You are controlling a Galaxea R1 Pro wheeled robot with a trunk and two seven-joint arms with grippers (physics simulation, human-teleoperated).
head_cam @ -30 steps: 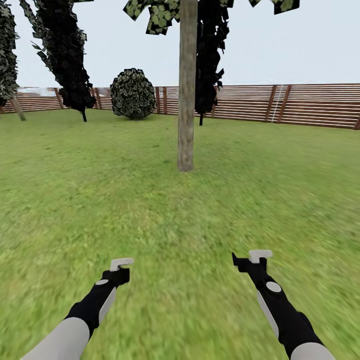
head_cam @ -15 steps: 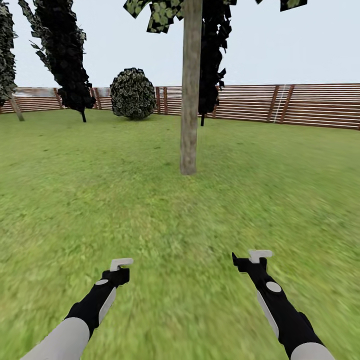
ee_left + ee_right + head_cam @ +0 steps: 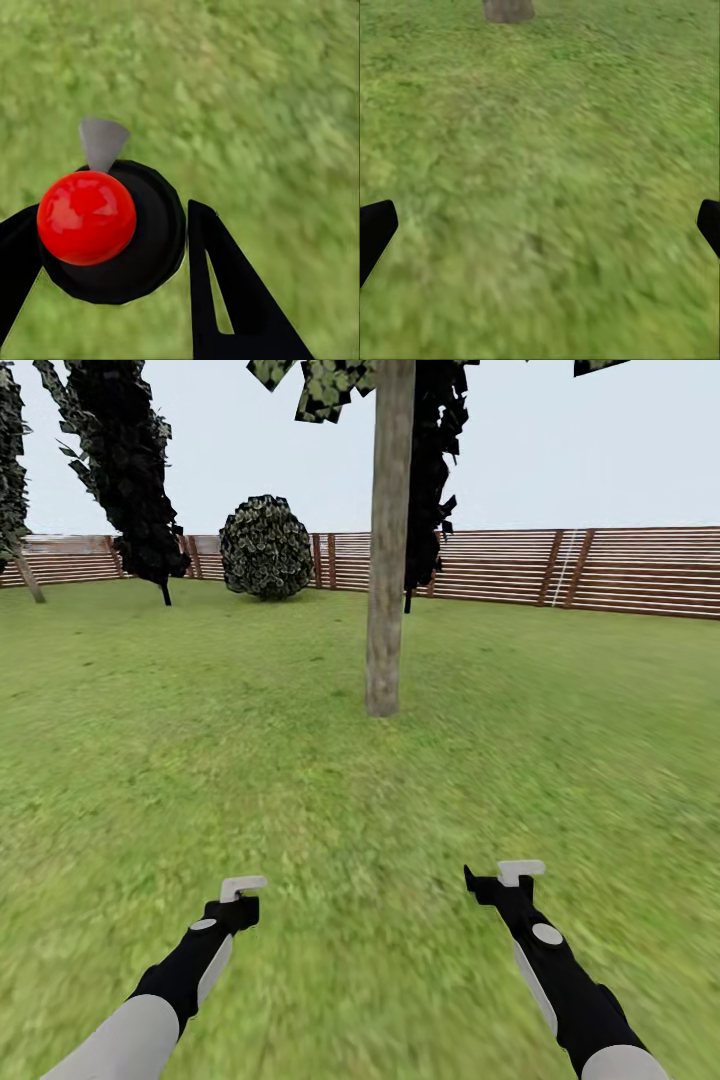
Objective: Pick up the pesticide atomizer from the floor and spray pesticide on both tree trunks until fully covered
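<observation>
Head view. I see a wide green grass lawn [image 3: 360, 810] running to a brown horizontal-slat wooden fence [image 3: 620, 572] under a pale sky. A straight grey-brown tree trunk [image 3: 387, 550] stands ahead, slightly right of centre, with patches of jagged green foliage [image 3: 320, 385] at its top. An all-black tree [image 3: 432, 470] stands behind it near the fence, another all-black tree [image 3: 125, 460] stands at the far left, and a round leafy bush [image 3: 265, 547] sits between them by the fence. My two black forearms reach forward low over the grass; the left gripper [image 3: 243, 887] and the right gripper [image 3: 520, 871] each show a pale fingertip piece, well short of the trunk.

Left wrist view. The left gripper's [image 3: 109, 247] black fingers [image 3: 225, 292] are pinched on the pesticide atomizer, a black round body [image 3: 154, 240] topped by a glossy red ball [image 3: 86, 217], with a grey wedge-shaped nozzle [image 3: 103, 142] projecting beyond it. Blurred grass lies behind it.

Right wrist view. The right gripper's [image 3: 540, 232] two black fingertips [image 3: 375, 229] sit at opposite edges, spread wide with nothing between them. Beyond them lies grass, and the base of the grey-brown trunk [image 3: 508, 10] stands far ahead.
</observation>
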